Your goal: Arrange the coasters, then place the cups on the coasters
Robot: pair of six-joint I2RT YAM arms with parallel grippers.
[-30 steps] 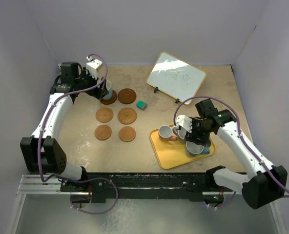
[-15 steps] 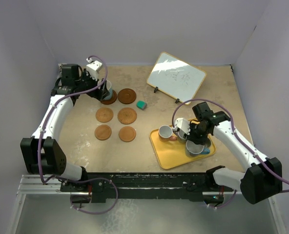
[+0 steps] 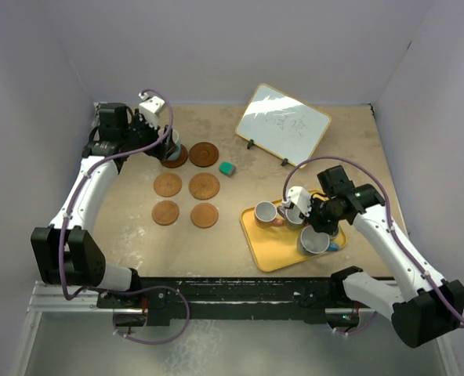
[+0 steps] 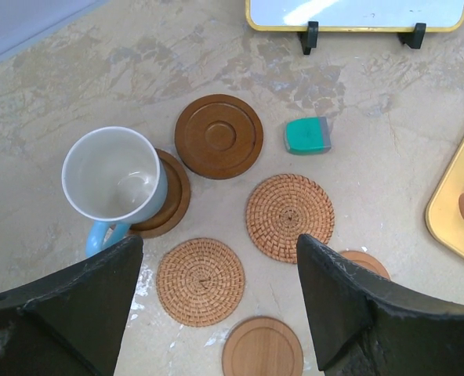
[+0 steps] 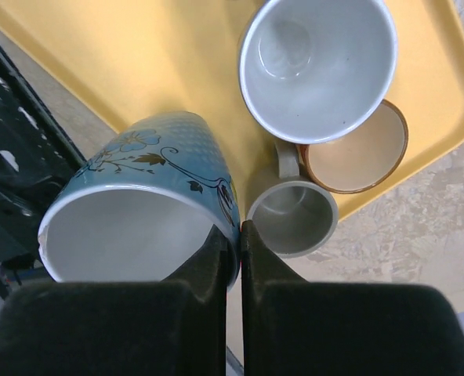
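Six coasters lie in two columns: dark ones (image 3: 204, 153) (image 4: 219, 135), woven ones (image 4: 289, 217) (image 4: 200, 281) and plain wood ones (image 4: 262, 348) (image 3: 204, 215). A light blue cup (image 4: 114, 176) stands on the far-left dark coaster (image 4: 173, 205). My left gripper (image 4: 219, 244) hangs open above the coasters, beside that cup (image 3: 172, 144). My right gripper (image 5: 230, 229) is shut on the rim of a large blue floral cup (image 5: 138, 227) (image 3: 314, 240) over the yellow tray (image 5: 154, 63), one finger inside and one outside. A grey cup (image 5: 292, 217), a big pale-inside cup (image 5: 318, 66) and an orange-tan cup (image 5: 356, 153) stand next to it.
A small teal block (image 3: 228, 168) lies right of the dark coasters. A yellow-framed whiteboard (image 3: 283, 124) stands on feet at the back. The tray (image 3: 273, 249) sits at the front right, near the rail along the table's near edge.
My right gripper has closed on the rim of the blue floral cup, and the right arm has shifted slightly over the tray. The left arm has hardly moved.
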